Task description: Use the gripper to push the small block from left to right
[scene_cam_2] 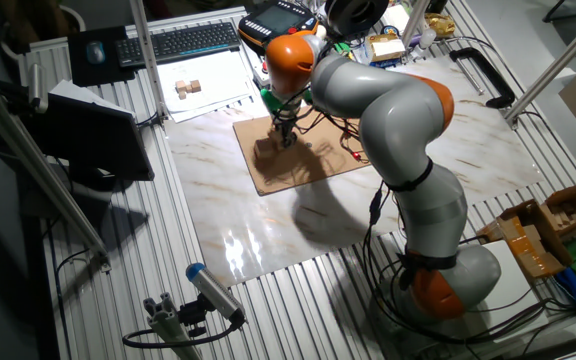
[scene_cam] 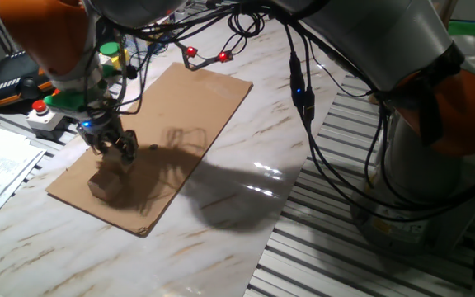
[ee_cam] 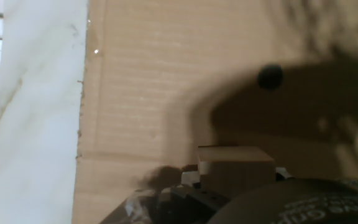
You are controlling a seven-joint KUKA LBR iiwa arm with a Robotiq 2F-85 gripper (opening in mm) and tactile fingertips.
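claw low over the cardboard, block between its fingers

the arm (scene_cam_2: pixel 388 110) bends over from its base at the table's edge and reaches down to the cardboard sheet (scene_cam: pixel 171 132), its orange and grey links arched above. the gripper (scene_cam: pixel 115 151) points down at the sheet, a blue light glowing just above it, cables trailing along the arm. the fingers are partly open, stopped on the block between them.

the sheet lies on a pale marbled board (scene_cam: pixel 246 206) set on a ribbed metal table (scene_cam_2: pixel 298 300). a keyboard (scene_cam_2: pixel 190 41) and papers (scene_cam_2: pixel 203 85) sit at the far side in the other fixed view, and an emergency stop button (scene_cam: pixel 39 106) is near the sheet's edge.

the small block (scene_cam: pixel 103 185) is a plain tan cube, close in colour to the cardboard. it is near the sheet's corner, between the fingertips; in the hand view it (ee_cam: pixel 235 165) sits right at the claw's lower edge.
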